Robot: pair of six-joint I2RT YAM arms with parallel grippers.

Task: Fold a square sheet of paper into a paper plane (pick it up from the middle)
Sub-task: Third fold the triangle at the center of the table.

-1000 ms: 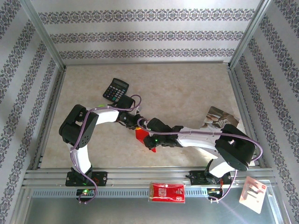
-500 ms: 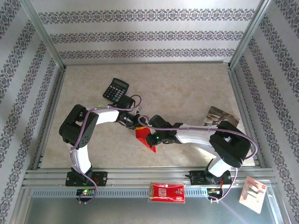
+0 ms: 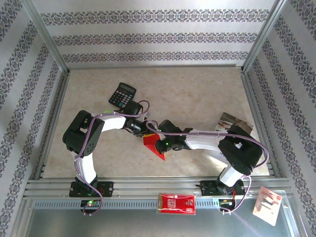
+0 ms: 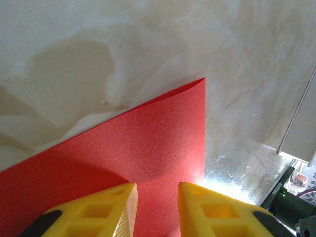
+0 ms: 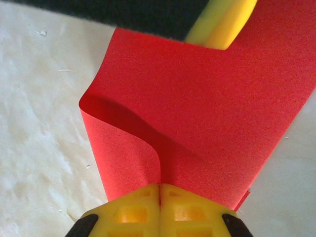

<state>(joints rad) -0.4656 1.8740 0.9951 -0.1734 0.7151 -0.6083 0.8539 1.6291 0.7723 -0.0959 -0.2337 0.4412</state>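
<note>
The square sheet of paper (image 3: pixel 153 146) is bright red and lies partly folded at the table's middle, one pointed corner toward the near edge. My right gripper (image 3: pixel 160 143) is shut on the sheet (image 5: pixel 207 113), pinching a curled-over flap at its near edge, with the fingertips (image 5: pixel 148 195) meeting. My left gripper (image 3: pixel 146 132) stands open over the sheet (image 4: pixel 148 143) from the far side, and red paper shows between its yellow fingers (image 4: pixel 113 202). One left finger (image 5: pixel 222 22) rests at the sheet's far edge in the right wrist view. The paper plane is out of view.
A black calculator (image 3: pixel 122 95) lies behind the left arm. A grey printed booklet (image 3: pixel 229 122) sits under the right arm. A red-and-white packet (image 3: pixel 176 203) and a white card (image 3: pixel 267 204) lie on the metal rail in front.
My right gripper has shut on the sheet's flap. The right arm's elbow has swung left toward the centre. The left arm has stayed put.
</note>
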